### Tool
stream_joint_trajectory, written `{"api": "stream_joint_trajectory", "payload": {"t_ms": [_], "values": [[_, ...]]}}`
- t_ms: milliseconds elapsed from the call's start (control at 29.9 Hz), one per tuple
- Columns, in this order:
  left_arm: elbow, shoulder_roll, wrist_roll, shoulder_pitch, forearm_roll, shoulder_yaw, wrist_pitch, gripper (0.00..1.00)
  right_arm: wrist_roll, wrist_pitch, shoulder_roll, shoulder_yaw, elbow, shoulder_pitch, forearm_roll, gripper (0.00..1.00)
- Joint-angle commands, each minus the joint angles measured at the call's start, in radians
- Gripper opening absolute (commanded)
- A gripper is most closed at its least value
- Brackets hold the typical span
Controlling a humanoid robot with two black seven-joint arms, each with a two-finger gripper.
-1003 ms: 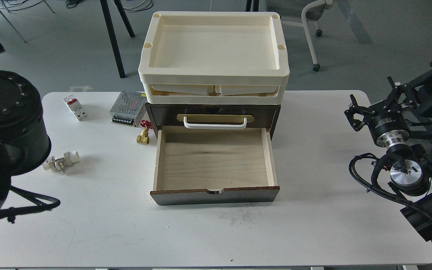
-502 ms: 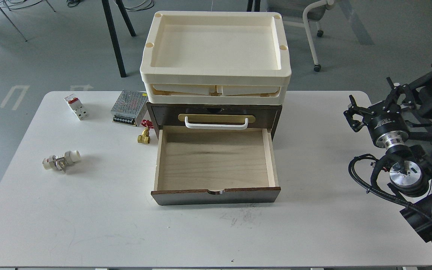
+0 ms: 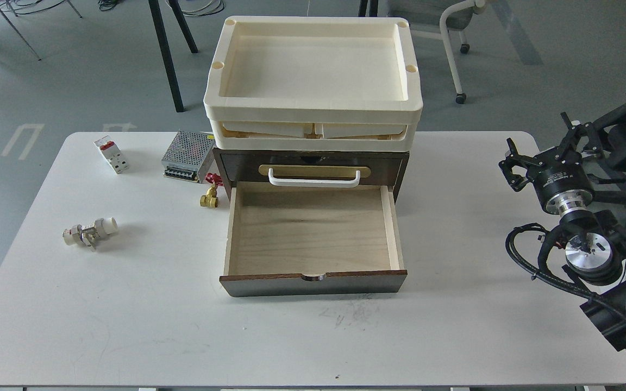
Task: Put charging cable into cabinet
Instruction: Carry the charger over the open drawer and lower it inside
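The cabinet [image 3: 231, 165] is a small dark brown chest at the middle back of the white table [image 3: 128, 304]. Its lower light wood drawer [image 3: 313, 231] is pulled out toward me and holds nothing. The upper drawer is shut, with a white handle [image 3: 314, 181] on a brass plate. The charging cable is out of view. My right gripper [image 3: 538, 136] is open and empty over the table's right edge, far to the right of the cabinet. My left arm and gripper are out of view.
Two stacked cream trays [image 3: 313, 111] sit on top of the cabinet. Left of it lie a perforated power-supply box [image 3: 186, 156], a white breaker with a red switch [image 3: 111, 155], a brass valve [image 3: 208, 198] and a white pipe fitting [image 3: 89, 231].
My left arm, which filled the left edge one second ago, has withdrawn out of view. The right arm and the drawer have stayed put.
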State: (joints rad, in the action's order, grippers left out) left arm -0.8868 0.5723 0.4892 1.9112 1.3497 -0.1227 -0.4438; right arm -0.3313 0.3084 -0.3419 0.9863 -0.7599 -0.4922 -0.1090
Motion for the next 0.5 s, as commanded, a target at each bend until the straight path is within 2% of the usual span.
{"api": "stream_joint_trajectory", "payload": {"t_ms": [0, 67, 234, 468], "values": [[-0.186, -0.012, -0.001, 0.015, 0.032, 0.002, 0.037, 0.0, 0.0, 0.0, 0.0, 0.0, 0.001, -0.002, 0.0, 1.0], [-0.279, -0.035, -0.001, 0.015, 0.063, 0.003, 0.06, 0.0, 0.0, 0.0, 0.0, 0.002, 0.001, -0.002, 0.0, 1.0], [-0.466, -0.115, -0.001, 0.009, 0.077, 0.003, 0.053, 0.0, 0.0, 0.0, 0.0, 0.002, -0.001, -0.002, 0.0, 1.0], [-0.544, -0.248, -0.001, -0.066, 0.106, 0.0, 0.053, 0.0, 0.0, 0.0, 0.001, 0.002, -0.001, -0.002, 0.0, 1.0]]}}
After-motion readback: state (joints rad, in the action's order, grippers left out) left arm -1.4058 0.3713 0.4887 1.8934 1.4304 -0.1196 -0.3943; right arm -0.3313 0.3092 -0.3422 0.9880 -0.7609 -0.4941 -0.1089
